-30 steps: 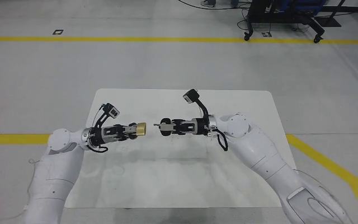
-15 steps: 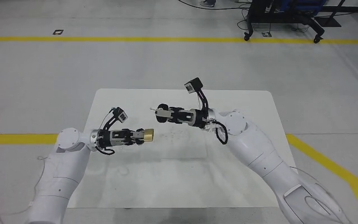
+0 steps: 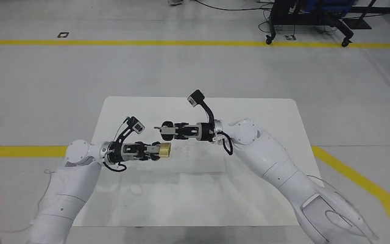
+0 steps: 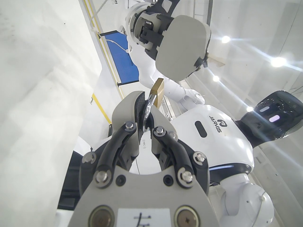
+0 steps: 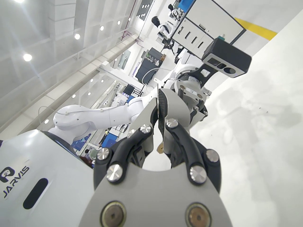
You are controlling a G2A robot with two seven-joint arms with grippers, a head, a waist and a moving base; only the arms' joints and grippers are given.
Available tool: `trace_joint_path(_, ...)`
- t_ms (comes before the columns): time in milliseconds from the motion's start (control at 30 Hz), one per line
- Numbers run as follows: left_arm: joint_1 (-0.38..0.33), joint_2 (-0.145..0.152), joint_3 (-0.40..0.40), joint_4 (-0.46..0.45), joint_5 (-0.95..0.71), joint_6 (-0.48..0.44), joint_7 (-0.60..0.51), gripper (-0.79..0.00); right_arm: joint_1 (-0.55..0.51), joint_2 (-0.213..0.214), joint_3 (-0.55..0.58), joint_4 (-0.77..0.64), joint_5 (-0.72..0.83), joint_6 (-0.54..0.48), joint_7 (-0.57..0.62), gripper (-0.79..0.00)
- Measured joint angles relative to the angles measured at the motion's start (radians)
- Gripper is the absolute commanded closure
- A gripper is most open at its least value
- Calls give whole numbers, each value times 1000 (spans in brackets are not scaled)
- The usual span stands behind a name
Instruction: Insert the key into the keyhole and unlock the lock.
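A brass padlock (image 3: 164,149) hangs out from my left gripper (image 3: 153,150), which is shut on its steel shackle (image 4: 148,106); the brass body (image 4: 158,93) points toward the other arm. My right gripper (image 3: 169,129) is shut on a thin silver key (image 3: 159,129), whose blade (image 5: 157,95) sticks out past the fingertips. In the top view the key's tip lies a little beyond the padlock, toward the table's far side, and is apart from it. A bit of brass padlock (image 5: 160,148) shows through the gap behind my right gripper's (image 5: 158,102) fingers.
Both arms hover over the white table (image 3: 256,183), near its middle left. A black wheeled frame (image 3: 311,18) stands on the floor far behind at the right. Yellow floor lines (image 3: 122,42) run past the table.
My right arm has swung left with the key and my left arm has pushed right and nearer with the padlock. They now overlap side by side instead of facing tip to tip.
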Motion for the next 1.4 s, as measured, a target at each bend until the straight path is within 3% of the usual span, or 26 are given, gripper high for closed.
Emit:
trace_joint_path(167,3,15,14,-5,-37,-5,0,0,7,-12,-10,13,25,-4,50,0)
trace_joint_path(433,2,19,-32,40,-122,-10,5,0,17,-23,-25,-3,-2,7,121,0)
trace_joint_path(800,8,20,-54,83,-146,1,43,0,1,-19,2,-23,-10,-3,104,0)
trace_joint_path(900,21,20,-50,54,-93,-2,113,0,1,-19,2,-23,-10,-3,104,0)
trace_joint_path(1100,12,17,-39,-72,0,103,323,0,-43,-2,30,-82,-121,21,45,0)
trace_joint_path(1267,-12,13,-39,-105,20,94,356,0,-155,41,118,-206,-261,6,-8,0)
trace_joint_path(1400,-11,13,-39,-103,20,94,356,0,-155,42,120,-207,-262,5,-8,0)
